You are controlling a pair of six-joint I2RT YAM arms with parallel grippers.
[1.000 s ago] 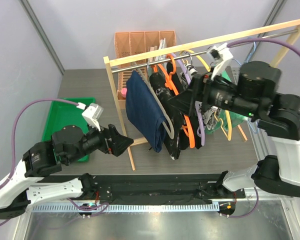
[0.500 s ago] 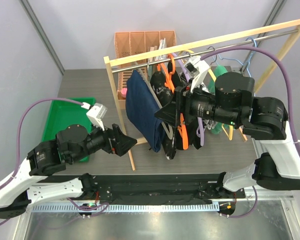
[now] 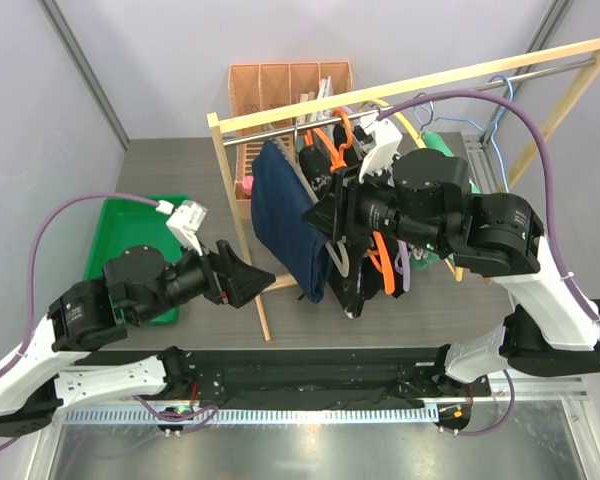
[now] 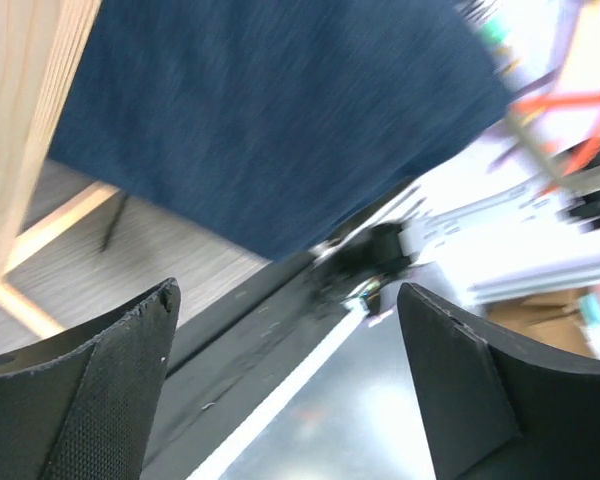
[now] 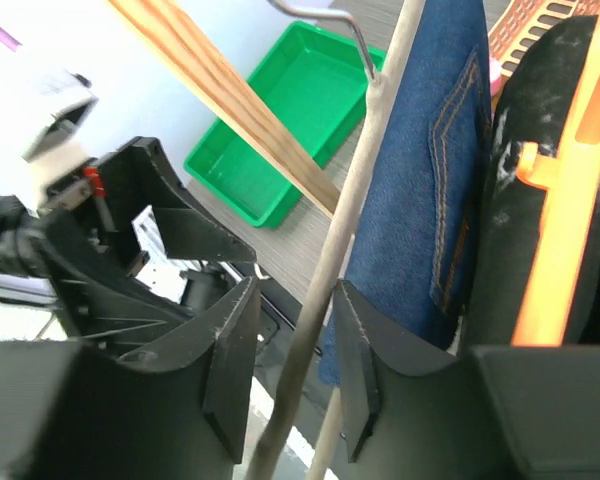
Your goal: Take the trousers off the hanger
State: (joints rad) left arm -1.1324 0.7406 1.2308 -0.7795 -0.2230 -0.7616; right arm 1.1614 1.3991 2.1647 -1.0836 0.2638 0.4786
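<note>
Grey table (image 3: 170,170), navy trousers (image 4: 280,110) before parted left claw (image 4: 287,292), right claw (image 5: 294,288) parted around hanger (image 5: 377,130)

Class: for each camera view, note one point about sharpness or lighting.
Left wrist: the navy trousers are smeared by blur, the right side washed out. Right wrist: their stitching is crisp. Top external: even light, sharp throughout.

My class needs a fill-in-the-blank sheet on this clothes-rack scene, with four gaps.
The rack has posts made of ___.
The tray is coloured ___.
The left gripper is ___.
The hanger beside the speckled trousers is coloured ___.
Missing words: wood; green; open; orange.
</note>
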